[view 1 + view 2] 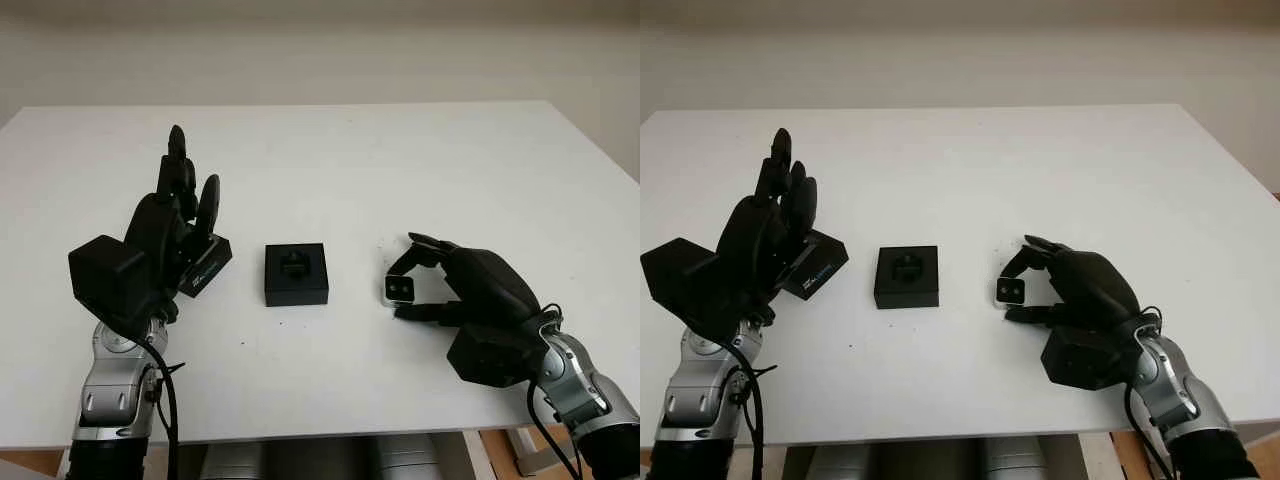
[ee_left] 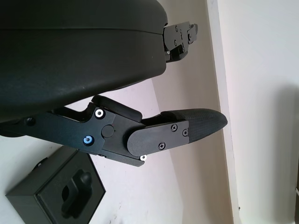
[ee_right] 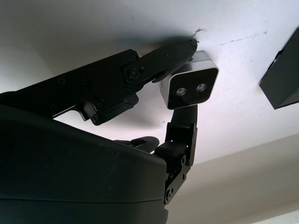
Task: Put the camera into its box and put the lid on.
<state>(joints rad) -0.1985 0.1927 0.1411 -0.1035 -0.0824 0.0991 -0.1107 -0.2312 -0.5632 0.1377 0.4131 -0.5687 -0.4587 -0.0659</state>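
No wording can be made out. The one sign of print is a small pale mark with a blue patch on the side face of the black lid [image 1: 812, 268], which lies just beside the left hand [image 1: 765, 235], toward the box; its letters are too small to read.

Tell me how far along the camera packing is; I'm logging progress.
Early stage. Done: the box sits open on the table, its insert bare. In hand: the right hand pinches the small silver camera to the right of the box, at the tabletop. The left hand, raised beside the lid left of the box, is open. Left: place the camera in the box, then fit the lid.
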